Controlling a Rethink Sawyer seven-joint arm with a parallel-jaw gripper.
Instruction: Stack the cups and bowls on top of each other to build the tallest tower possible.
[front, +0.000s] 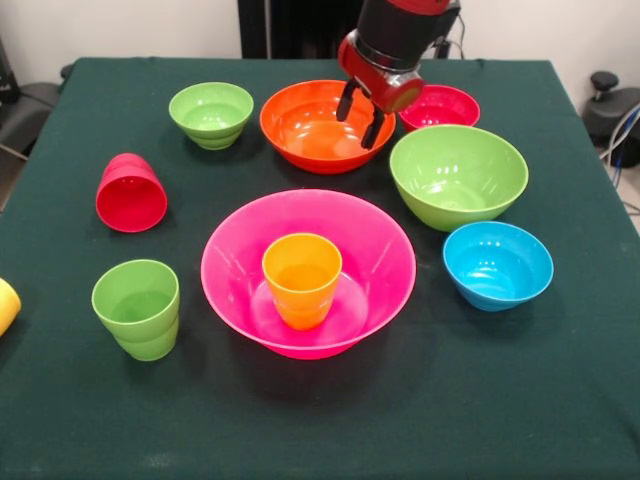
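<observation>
Nearest us, the green cup (136, 308) stands upright at the left, and at the left edge we see a bit of the yellow cup (7, 305), cut off by the frame. Beside the green cup, in the middle, sits the pink bowl (235, 262), with the orange cup (301, 279) upright inside it on its floor. That is all we have of a tower; nothing else is stacked. To the right of the pink bowl the blue bowl (497, 265) rests alone on the green cloth (320, 420).

Farther back, the red cup (131, 192) lies tipped on its side at the left, mouth toward us. The large green bowl (458, 175) stands at the right, just behind the blue one.

In the far row we find the small green bowl (211, 114), the orange bowl (305, 128) and the red bowl (445, 106), partly hidden by the arm. The gripper (360, 115) hangs over the orange bowl's right rim, its two dark fingers apart and holding nothing. The pink bowl and orange cup lie well nearer to us than the gripper.
</observation>
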